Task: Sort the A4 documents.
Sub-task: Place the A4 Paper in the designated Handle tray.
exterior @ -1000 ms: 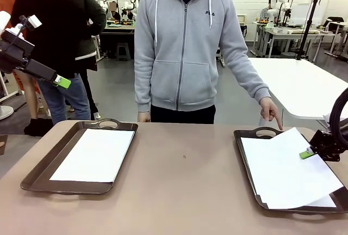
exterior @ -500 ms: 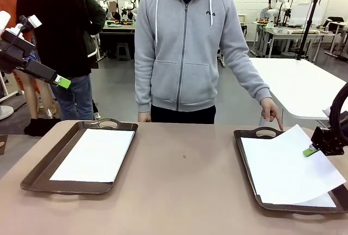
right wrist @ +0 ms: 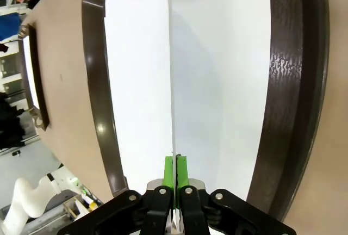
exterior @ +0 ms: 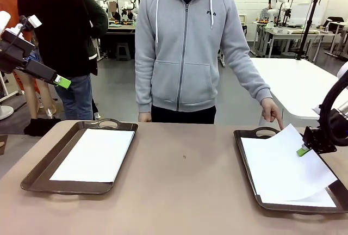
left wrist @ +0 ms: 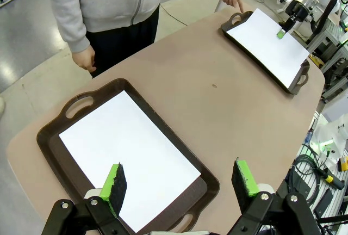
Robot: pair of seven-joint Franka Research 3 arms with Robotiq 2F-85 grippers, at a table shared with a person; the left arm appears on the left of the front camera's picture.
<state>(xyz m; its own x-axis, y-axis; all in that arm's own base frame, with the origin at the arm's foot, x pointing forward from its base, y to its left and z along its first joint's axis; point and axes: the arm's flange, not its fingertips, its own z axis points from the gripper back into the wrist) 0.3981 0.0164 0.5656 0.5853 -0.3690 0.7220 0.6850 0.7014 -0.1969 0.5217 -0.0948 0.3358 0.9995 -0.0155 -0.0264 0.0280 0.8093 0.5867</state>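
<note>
A tan table point(exterior: 185, 191) holds two dark brown handled trays, one at the left point(exterior: 41, 172) and one at the right point(exterior: 246, 161). In the left tray, a white A4 sheet point(exterior: 95, 155) lies flat. In the right tray, the top A4 sheet point(exterior: 285, 164) is tilted, with its far right edge raised off the stack and its near edge down on another sheet point(exterior: 321, 201) that lies flat underneath. The right gripper point(exterior: 302, 150), reaching in from the right side, is closed on that raised edge, with its green pads pressed together on the paper; from the right wrist camera the pinched sheet appears edge-on as a thin white line rising between the closed fingers point(right wrist: 169, 172). The left gripper point(left wrist: 179, 183) hovers high above the left tray with its green-padded fingers spread wide apart and nothing between them; in the front view it sits at the far left point(exterior: 61, 82), well above the table. A person in a grey hooded sweatshirt point(exterior: 185, 44) stands at the far side, one hand point(exterior: 271, 111) pointing a finger down at the far handle of the right tray.
</note>
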